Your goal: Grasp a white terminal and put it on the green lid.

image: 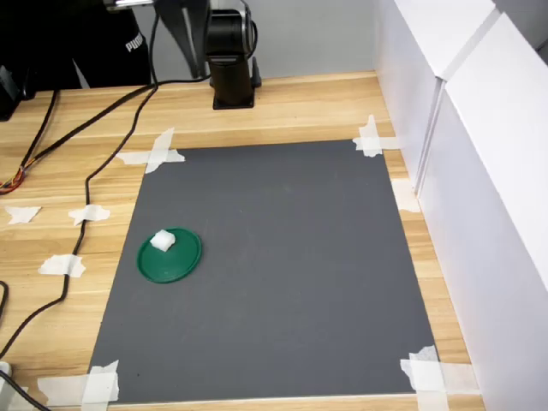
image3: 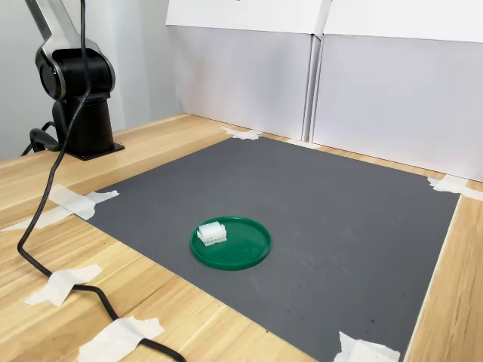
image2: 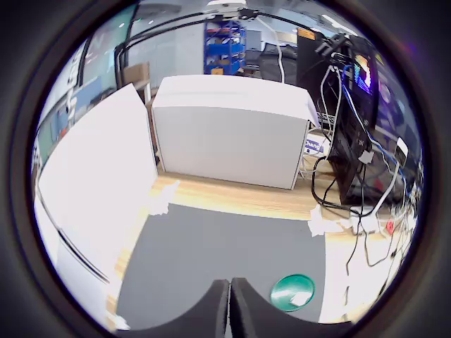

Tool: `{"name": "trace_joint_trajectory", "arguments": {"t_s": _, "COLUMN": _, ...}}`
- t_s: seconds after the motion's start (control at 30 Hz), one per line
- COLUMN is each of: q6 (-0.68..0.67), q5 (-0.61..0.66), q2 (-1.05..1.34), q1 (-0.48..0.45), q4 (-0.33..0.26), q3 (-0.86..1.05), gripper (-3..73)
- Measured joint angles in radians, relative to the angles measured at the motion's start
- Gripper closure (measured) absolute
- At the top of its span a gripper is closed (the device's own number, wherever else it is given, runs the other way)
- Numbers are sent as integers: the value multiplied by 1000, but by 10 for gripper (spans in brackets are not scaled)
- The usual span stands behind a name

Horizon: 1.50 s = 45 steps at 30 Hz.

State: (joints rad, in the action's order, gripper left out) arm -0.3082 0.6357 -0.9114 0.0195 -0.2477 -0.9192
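The white terminal (image: pixel 163 241) sits on the green lid (image: pixel 175 261) at lower left, while the tool (image2: pixel 230 310) hangs closed and empty.

Shows a green lid (image: pixel 169 256) lying flat on a dark grey mat (image: pixel 282 274) at the lower left of the frame, with a white terminal (image: pixel 163 241) resting on the lid's upper-left part. Has the mat fastened to a wooden table (image: pixel 308 107) by white tape (image: pixel 154 154) at its corners, with more scraps of tape along the left edge. Also takes in the black arm base (image: pixel 233 64) at top centre, black cables (image: pixel 86 184) trailing down the left side, and white boards (image: pixel 479 171) along the right.
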Motion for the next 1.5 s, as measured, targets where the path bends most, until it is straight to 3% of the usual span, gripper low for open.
{"name": "trace_joint_trajectory", "arguments": {"t_s": 0.17, "q6": 148, "q5": -67, "q2": 129, "q1": 3, "q4": 88, "q3": 123, "gripper": 711}}
{"name": "trace_joint_trajectory", "arguments": {"t_s": 0.27, "q6": 164, "q5": -85, "q2": 253, "q1": 3, "q4": 134, "q3": 223, "gripper": 711}}
{"name": "trace_joint_trajectory", "arguments": {"t_s": 0.43, "q6": 165, "q5": -85, "q2": 512, "q1": 3, "q4": 163, "q3": 380, "gripper": 711}}
{"name": "trace_joint_trajectory", "arguments": {"t_s": 0.63, "q6": 164, "q5": -128, "q2": 763, "q1": 3, "q4": 171, "q3": 565, "gripper": 711}}
{"name": "trace_joint_trajectory", "arguments": {"t_s": 0.83, "q6": 161, "q5": -190, "q2": 852, "q1": 3, "q4": 192, "q3": 693, "gripper": 711}}
{"name": "trace_joint_trajectory", "arguments": {"t_s": 1.5, "q6": 160, "q5": -199, "q2": 862, "q1": 3, "q4": 199, "q3": 745, "gripper": 711}}
